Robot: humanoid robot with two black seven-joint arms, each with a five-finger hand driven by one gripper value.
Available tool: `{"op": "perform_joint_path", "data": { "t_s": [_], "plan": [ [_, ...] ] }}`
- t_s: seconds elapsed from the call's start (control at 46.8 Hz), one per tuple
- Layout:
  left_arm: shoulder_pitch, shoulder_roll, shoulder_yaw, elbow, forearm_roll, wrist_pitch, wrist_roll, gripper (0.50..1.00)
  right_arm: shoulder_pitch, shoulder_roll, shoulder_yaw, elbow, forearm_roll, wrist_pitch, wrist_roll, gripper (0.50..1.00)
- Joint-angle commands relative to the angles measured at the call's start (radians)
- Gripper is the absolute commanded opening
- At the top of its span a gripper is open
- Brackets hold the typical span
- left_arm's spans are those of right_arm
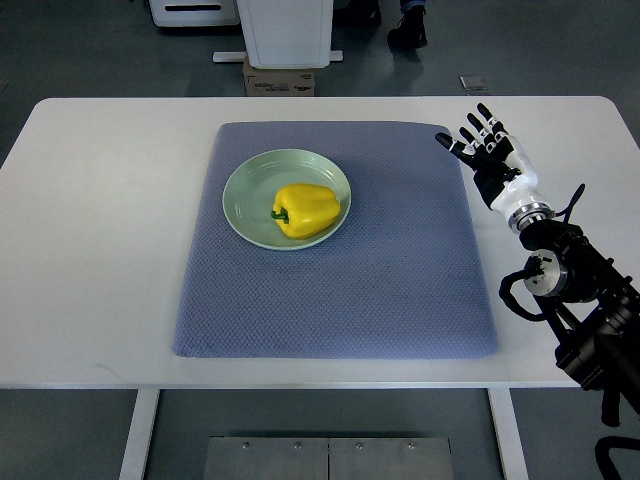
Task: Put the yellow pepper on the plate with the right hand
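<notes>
One glossy yellow bell pepper (305, 210) lies on the single pale green round plate (245, 190), well left of the right hand (487, 153), whose fingers spread empty over the grey-blue woven mat's (340, 290) far right corner.

So the yellow pepper (305, 210) is sitting on the plate (245, 185), lying on its side with the little green stem pointing left toward the plate's middle. It's glossy, blocky, bright yellow, and takes up the right half of the dish, reaching close to the right rim. The plate itself is a pale green round one, sitting flat on the upper left part of the blue-grey mat (400, 270) on my white table (100, 250).
</notes>
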Motion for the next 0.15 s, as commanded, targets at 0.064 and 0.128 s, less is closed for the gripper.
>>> {"op": "perform_joint_path", "data": {
  "t_s": [0.064,0.128],
  "plan": [
    [0.0,0.0,0.0,0.0,0.0,0.0,0.0,1.0,-0.014,0.006,0.024,-0.01,0.001,0.001,-0.003,1.0],
    [0.0,0.0,0.0,0.0,0.0,0.0,0.0,1.0,-0.016,0.013,0.033,-0.007,0.001,0.003,-0.001,1.0]
  ]
}}
